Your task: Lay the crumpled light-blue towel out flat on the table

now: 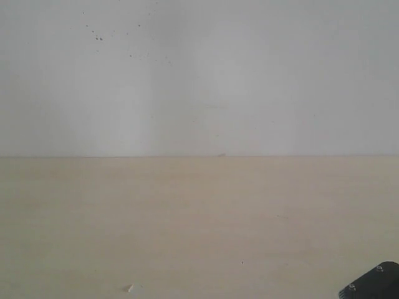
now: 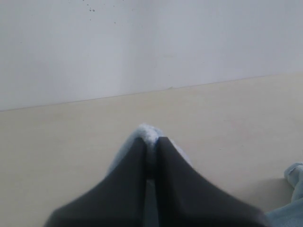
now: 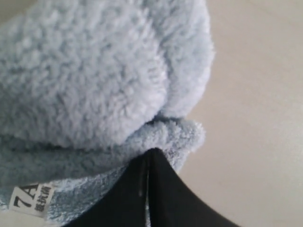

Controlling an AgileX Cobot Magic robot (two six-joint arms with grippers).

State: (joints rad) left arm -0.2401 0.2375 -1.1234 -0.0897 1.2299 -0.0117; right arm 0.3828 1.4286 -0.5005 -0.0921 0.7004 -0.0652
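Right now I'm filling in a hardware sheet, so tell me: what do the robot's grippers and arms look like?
The left gripper has two smooth, matte dark-grey fingers, wedge-shaped and tapering to narrow tips. The right gripper has the same shape, in black. In the exterior view only a black arm part with two small silvery screws shows. No cables or markings are visible.
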